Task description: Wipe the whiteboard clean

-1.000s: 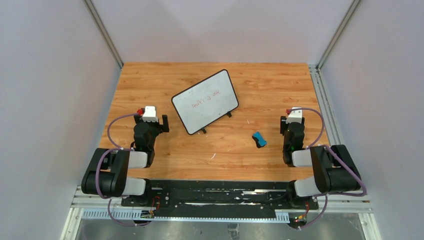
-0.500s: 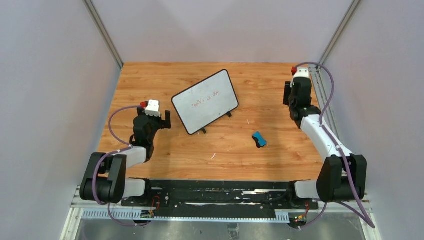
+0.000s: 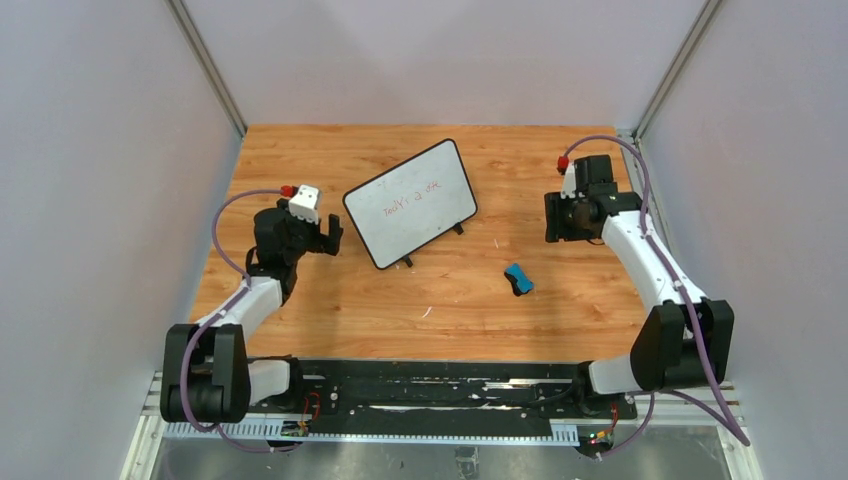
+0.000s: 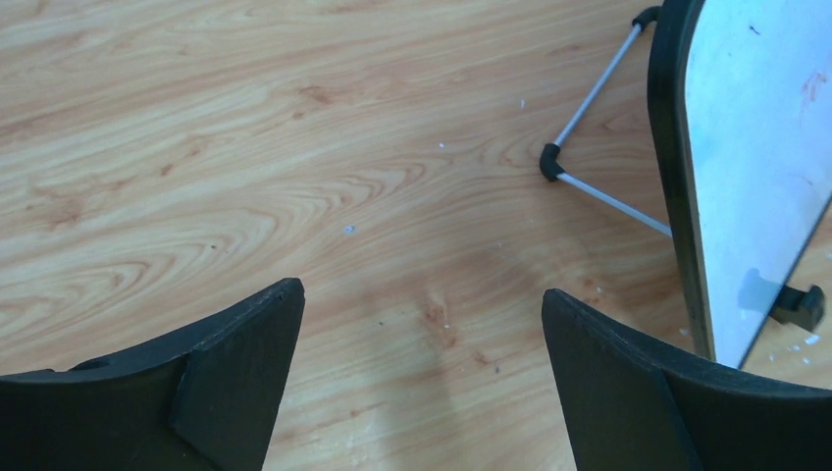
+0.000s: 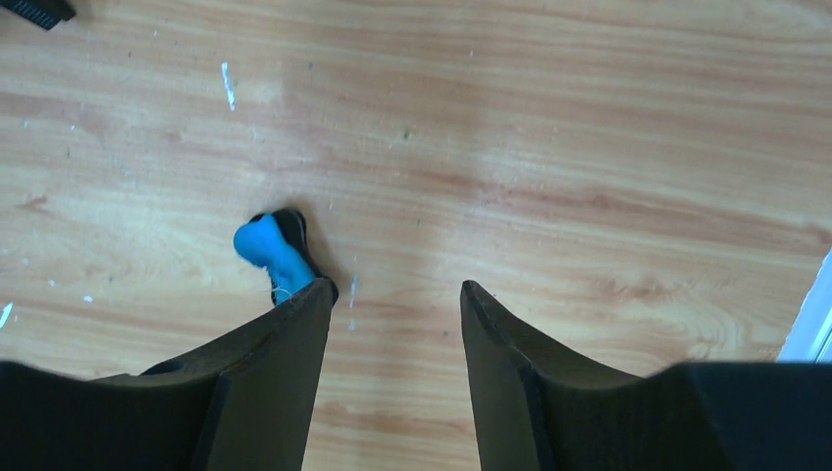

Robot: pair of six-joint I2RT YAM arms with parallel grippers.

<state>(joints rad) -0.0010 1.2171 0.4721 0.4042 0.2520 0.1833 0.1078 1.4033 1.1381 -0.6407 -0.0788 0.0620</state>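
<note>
The whiteboard (image 3: pixel 410 203) lies tilted on the wooden table, black-framed, with faint red writing on it. My left gripper (image 3: pixel 327 238) hovers just left of its near-left corner. In the left wrist view it stands open (image 4: pixel 420 294) over bare wood, with the whiteboard's edge (image 4: pixel 755 147) and wire stand (image 4: pixel 600 191) at the right. A blue eraser (image 3: pixel 518 279) lies to the right of the board. My right gripper (image 3: pixel 553 222) is beyond it and to its right, open (image 5: pixel 394 289) with nothing between the fingers. The eraser (image 5: pixel 267 247) shows partly behind the left finger.
Grey walls and aluminium posts close in the table on three sides. A metal rail (image 3: pixel 640 190) runs along the right edge. White scuff marks (image 5: pixel 228 86) dot the wood, and a black foot of the board (image 5: pixel 34 12) shows at the right wrist view's top left.
The right arm stretched out to the far right corner, then swung back left toward the eraser, its jaws narrowing and widening again. The left arm crept forward toward the board's corner.
</note>
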